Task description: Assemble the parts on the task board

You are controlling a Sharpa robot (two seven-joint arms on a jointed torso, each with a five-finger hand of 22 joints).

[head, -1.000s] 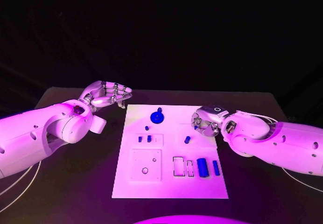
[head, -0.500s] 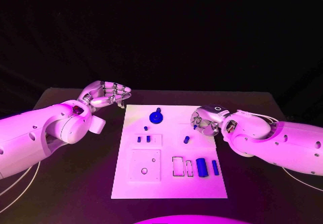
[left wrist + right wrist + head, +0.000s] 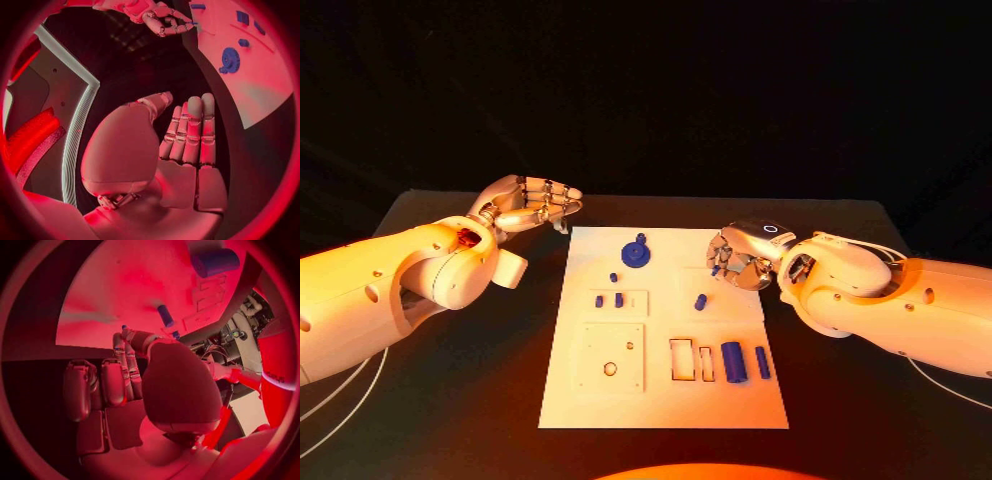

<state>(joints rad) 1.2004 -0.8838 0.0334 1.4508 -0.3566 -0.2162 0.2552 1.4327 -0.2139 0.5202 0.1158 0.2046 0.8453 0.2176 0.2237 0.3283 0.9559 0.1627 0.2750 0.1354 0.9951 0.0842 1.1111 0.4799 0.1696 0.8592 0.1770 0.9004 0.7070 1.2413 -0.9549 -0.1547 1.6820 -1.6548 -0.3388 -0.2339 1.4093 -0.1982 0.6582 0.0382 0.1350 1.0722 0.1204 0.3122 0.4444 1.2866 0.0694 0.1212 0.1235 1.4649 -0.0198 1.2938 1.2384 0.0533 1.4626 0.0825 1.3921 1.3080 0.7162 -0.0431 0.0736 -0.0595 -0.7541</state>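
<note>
Task looked early: flat white task board lay mid-table, most small blue plastic parts loose on it. Round toothed blue gear sat near the far edge, two blue cylinders beside rectangular slots, short pegs in a recess. Left hand, silver metal, hung off the board's far-left corner, fingers curled, holding nothing. Right hand over the right edge; couldn't tell if it pinched anything.
</note>
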